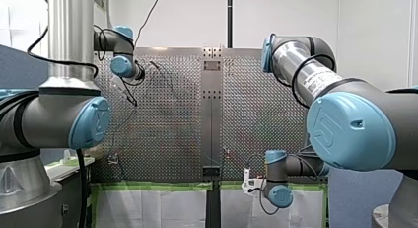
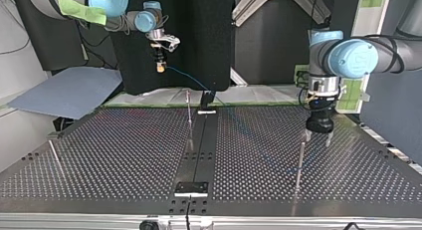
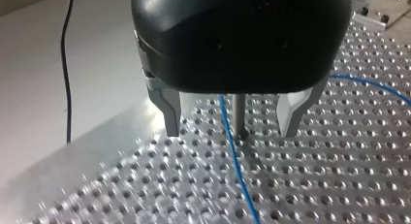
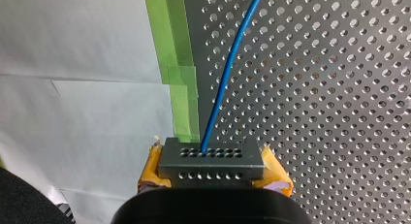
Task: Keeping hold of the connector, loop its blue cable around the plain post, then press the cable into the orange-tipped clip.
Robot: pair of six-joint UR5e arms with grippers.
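Blue cable exits clamped connector.
Right gripper grips connector; left gripper spread wide, straddling post and cable.

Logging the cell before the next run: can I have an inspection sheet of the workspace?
Surface: perforated table, metal.
Job's things: connector held in my right pincer; post between the fingers of my left pincer; orange-tipped clip not made out.
Clutter: nothing seen.
Pincers: my right pincer shut on the connector; my left pincer open.
Cables: blue cable runs from the connector and passes beside the post.
Surroundings: green tape and white sheets past the table's edge.
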